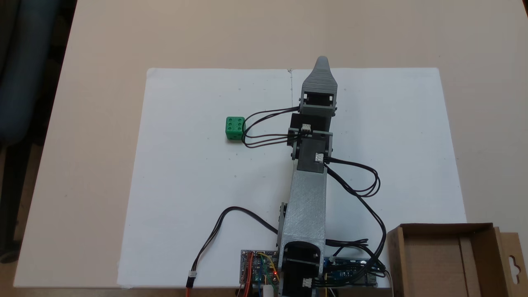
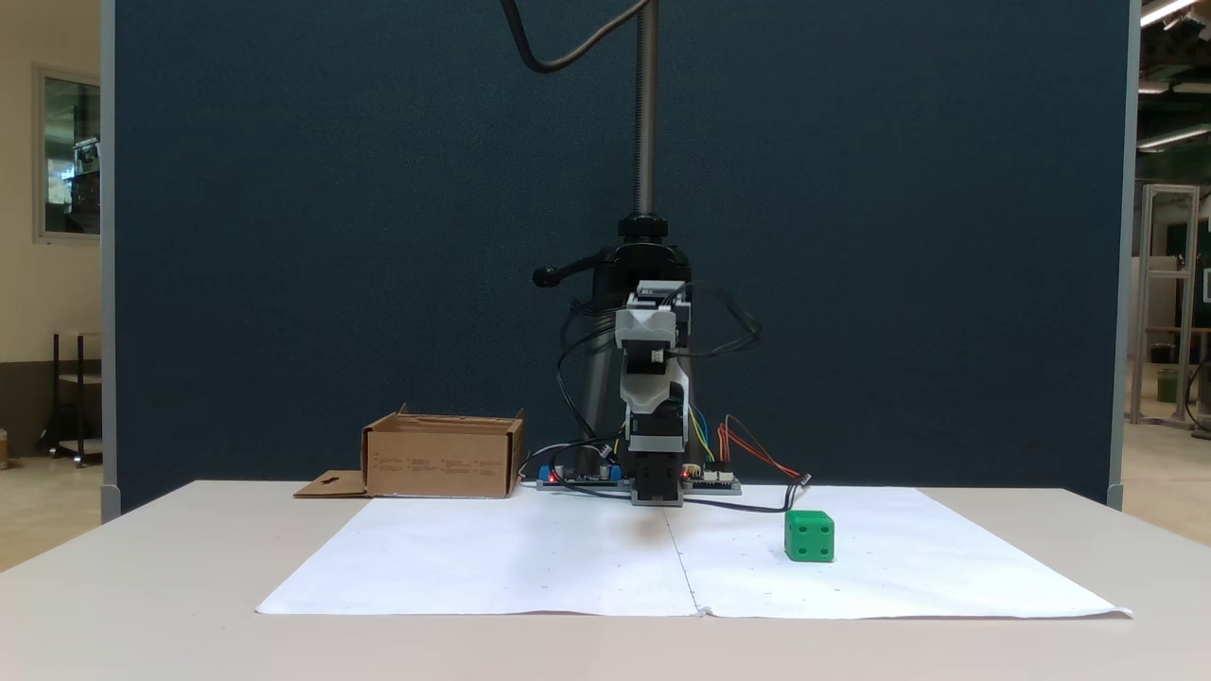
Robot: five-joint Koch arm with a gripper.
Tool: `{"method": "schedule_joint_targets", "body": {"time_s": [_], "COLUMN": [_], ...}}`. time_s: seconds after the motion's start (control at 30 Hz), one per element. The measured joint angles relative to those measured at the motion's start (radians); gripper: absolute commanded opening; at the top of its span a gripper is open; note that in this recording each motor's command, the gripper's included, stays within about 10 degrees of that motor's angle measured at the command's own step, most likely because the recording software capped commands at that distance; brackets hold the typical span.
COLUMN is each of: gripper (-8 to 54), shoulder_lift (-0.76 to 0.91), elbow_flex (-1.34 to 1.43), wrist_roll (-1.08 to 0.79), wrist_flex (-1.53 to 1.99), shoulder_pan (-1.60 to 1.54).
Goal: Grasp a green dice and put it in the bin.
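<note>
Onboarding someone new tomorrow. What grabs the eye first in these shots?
The bright green dice stands out, alone on the white paper sheet, left of the arm in the top-down fixed view. The grey arm stretches up the sheet's middle, its gripper at the far edge, nowhere near the dice. The brown cardboard bin sits beside the arm's base.

A dark blue partition panel point(image 2: 284, 236) fills the centre of a fixed view, framed by grey edge posts. Left of it stands a cream wall point(image 2: 47, 284) bearing a framed window point(image 2: 68, 151), with a dark shelf unit point(image 2: 76, 397) at lower left. At right, ceiling strip lights point(image 2: 1168, 11) occupy the upper corner above a metal frame point(image 2: 1168, 284). Beige floor point(image 2: 1159, 482) shows at right. A beige table point(image 1: 103, 41) carries white paper sheets point(image 1: 185, 185); a dark chair point(image 1: 29, 74) appears at upper left.
</note>
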Motion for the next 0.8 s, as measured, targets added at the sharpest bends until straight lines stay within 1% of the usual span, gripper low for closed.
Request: {"method": "schedule_joint_targets", "body": {"time_s": [0.17,0.27,0.33,0.37,0.63,0.7,0.77,0.8], "gripper": [43.9,43.9,43.5,42.4,42.3,42.3,42.4,42.4], "shoulder_lift": [0.0,0.0,0.0,0.0,-0.018,-0.038,-0.121,-0.133], "elbow_flex": [-0.132,-0.16,-0.167,-0.186,-0.454,-0.499,-0.56,-0.569], "wrist_roll": [0.015,0.052,0.109,0.13,0.38,0.419,0.466,0.476], "wrist_flex": [0.281,0.446,0.632,0.678,1.081,1.18,1.327,1.347], "shoulder_pan": [-0.038,-0.051,-0.06,-0.063,-0.253,-0.298,-0.339,-0.353]}}
